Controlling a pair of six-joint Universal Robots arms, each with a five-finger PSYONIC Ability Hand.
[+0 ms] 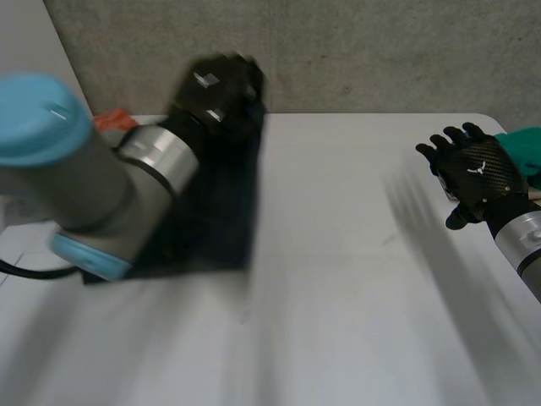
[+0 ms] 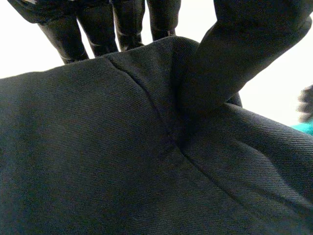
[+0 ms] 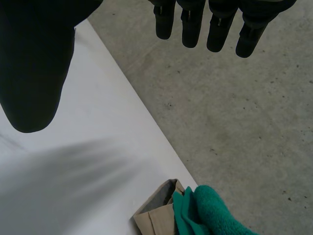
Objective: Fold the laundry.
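Note:
A dark, nearly black cloth hangs from my left hand, lifted above the left part of the white table, with its lower edge near the tabletop. In the left wrist view the cloth lies bunched under the palm, and my left hand pinches a fold of it between thumb and fingers. My right hand hovers over the table's right edge, open with straight fingers, and nothing is in it.
A green cloth lies at the table's right edge beside my right hand, on a beige cloth at the table's corner. An orange item sits at the far left. A concrete wall stands behind the table.

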